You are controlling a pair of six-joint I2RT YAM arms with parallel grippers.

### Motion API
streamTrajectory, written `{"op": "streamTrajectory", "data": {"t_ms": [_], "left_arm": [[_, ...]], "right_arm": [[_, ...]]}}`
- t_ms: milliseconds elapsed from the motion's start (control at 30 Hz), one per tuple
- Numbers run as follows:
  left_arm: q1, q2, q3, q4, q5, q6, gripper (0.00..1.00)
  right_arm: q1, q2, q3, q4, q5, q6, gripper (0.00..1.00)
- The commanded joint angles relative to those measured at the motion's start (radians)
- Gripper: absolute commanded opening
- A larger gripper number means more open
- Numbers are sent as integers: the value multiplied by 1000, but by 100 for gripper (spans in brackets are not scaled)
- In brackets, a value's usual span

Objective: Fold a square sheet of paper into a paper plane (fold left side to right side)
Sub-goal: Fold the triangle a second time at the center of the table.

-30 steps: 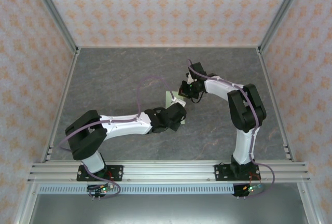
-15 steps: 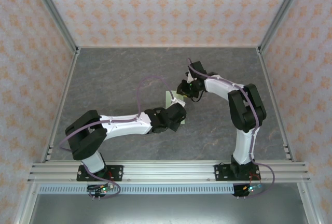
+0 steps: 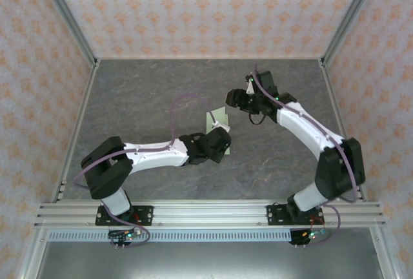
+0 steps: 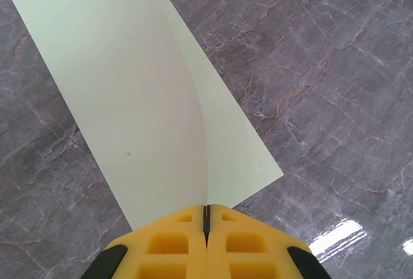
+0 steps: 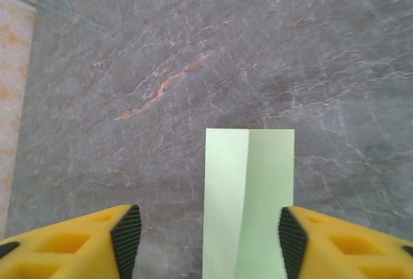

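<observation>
The grey marbled desk (image 3: 129,98) carries the square sheet of paper (image 4: 129,98) near its middle, between the two arms. The sheet lies doubled over into a narrow strip, its upper layer bulging rather than flat. The left gripper (image 4: 206,217) has its fingers pressed together, pinching the sheet's near edge. The right gripper (image 5: 206,234) hovers over the far end, fingers spread, touching nothing. The side-to-side fold looks laid but uncreased; next, probably, the edges need matching and the fold pressing flat.
</observation>
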Motion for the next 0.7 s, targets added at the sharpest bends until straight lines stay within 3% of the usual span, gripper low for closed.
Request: {"op": "streamTrajectory", "data": {"t_ms": [0, 133, 267, 467, 667], "left_arm": [[29, -3, 7, 27, 59, -36, 0], [58, -4, -2, 45, 111, -50, 0], [82, -7, -21, 71, 156, -55, 0], [102, -15, -30, 56, 174, -53, 0], [116, -26, -34, 28, 177, -42, 0]], "right_arm": [[-6, -82, -129, 13, 67, 26, 50], [0, -165, -337, 158, -14, 101, 23], [66, -129, -482, 281, -39, 156, 8], [139, -11, -547, 453, -17, 229, 4], [162, 72, -511, 473, -12, 224, 3]]}}
